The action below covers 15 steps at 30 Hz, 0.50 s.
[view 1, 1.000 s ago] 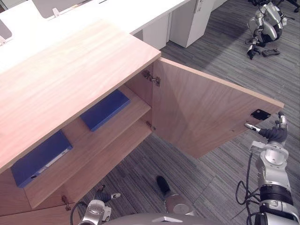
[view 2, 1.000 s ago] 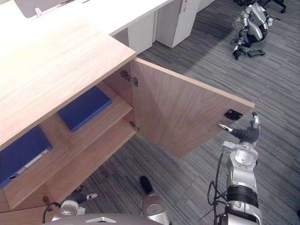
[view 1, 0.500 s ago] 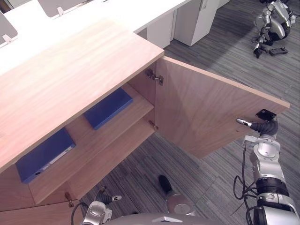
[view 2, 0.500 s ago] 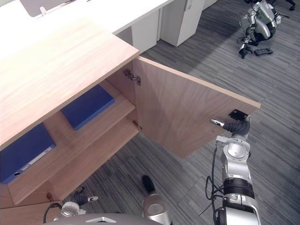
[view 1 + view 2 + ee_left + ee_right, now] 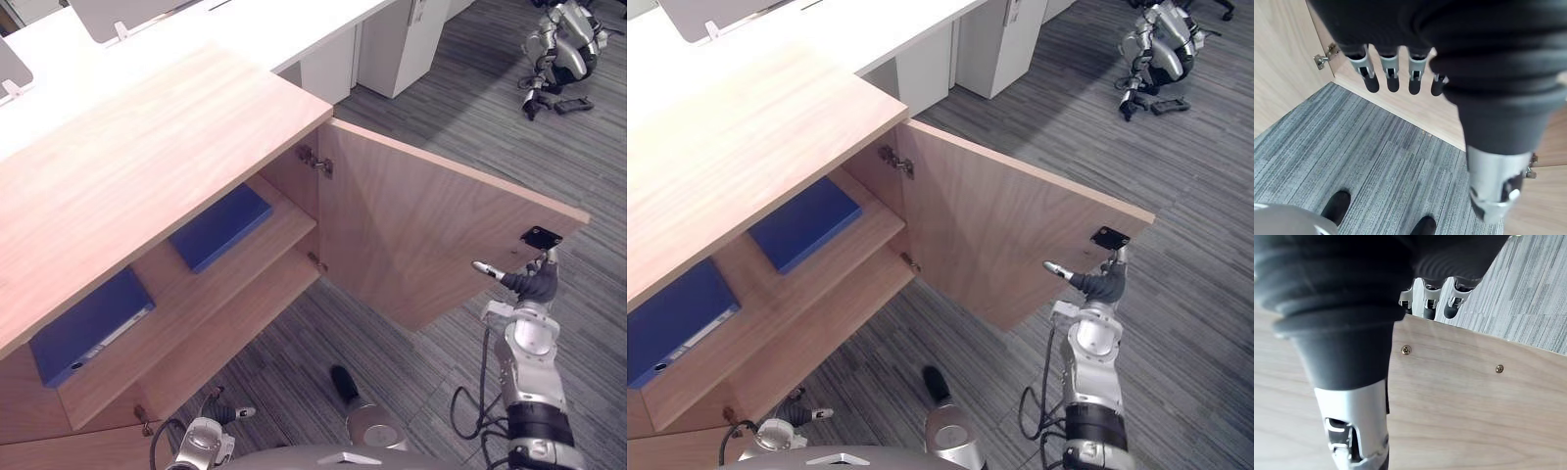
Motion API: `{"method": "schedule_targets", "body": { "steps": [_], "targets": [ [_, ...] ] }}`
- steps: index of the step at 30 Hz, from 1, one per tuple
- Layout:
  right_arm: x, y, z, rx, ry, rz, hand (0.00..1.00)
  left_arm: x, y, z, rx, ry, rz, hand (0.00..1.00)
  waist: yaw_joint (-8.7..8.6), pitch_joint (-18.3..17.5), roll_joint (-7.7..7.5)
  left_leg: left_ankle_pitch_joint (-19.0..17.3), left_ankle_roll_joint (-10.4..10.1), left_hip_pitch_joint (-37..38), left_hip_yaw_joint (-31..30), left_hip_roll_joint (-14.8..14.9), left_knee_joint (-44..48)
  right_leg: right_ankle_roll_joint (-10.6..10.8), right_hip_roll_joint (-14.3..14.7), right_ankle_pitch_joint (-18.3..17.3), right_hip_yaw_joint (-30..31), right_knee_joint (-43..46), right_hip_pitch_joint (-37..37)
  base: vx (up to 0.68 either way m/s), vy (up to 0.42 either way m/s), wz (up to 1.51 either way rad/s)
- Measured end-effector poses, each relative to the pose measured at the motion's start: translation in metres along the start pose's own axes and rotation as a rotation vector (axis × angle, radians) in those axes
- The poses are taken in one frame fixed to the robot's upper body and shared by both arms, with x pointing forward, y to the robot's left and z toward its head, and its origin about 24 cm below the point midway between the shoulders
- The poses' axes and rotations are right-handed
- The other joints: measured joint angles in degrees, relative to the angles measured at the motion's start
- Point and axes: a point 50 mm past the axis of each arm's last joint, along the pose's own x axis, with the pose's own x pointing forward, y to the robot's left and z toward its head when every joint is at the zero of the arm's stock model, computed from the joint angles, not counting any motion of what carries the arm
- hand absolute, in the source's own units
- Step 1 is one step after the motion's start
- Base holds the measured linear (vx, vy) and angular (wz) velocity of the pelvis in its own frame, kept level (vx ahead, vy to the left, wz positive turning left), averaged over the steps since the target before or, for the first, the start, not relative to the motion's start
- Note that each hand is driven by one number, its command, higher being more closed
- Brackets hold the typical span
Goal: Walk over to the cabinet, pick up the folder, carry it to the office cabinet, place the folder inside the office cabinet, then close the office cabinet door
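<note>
Evidently the right hand (image 5: pixel 530 286) has moved in to the free edge of the open door (image 5: pixel 431 235) at 4 o'clock, fingers straight, thumb spread, holding nothing. A blue folder (image 5: pixel 219 228) and a second folder (image 5: pixel 88 328) lie shelved at 9 o'clock, so only closing appears to remain. The left hand (image 5: pixel 1391 66) hangs slack and empty.

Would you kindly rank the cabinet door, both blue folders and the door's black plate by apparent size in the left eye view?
cabinet door
left blue folder
right blue folder
black plate
</note>
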Motion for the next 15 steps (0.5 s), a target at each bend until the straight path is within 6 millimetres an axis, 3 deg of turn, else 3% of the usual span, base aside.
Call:
{"method": "schedule_targets", "body": {
  "steps": [9,15],
  "targets": [
    [-0.084,0.013,-0.021,0.066,0.109,0.125,0.00,0.001,-0.001,0.003,0.013,0.001,-0.006,0.00,-0.62,-1.1,-2.25,0.2,-0.5,1.0,-0.1,1.4,0.1,-1.0,1.3,0.1,-0.2,0.0,1.3,-0.02,-0.058,-0.01],
    [-0.133,0.021,-0.023,0.100,0.189,0.244,0.00,0.001,-0.007,0.001,0.060,0.007,-0.032,0.00,-0.55,-2.4,-3.59,0.3,-0.6,0.8,-0.1,1.5,0.8,-2.0,1.3,0.3,-0.3,0.0,1.4,-0.05,-0.042,0.00]
  ]
}}
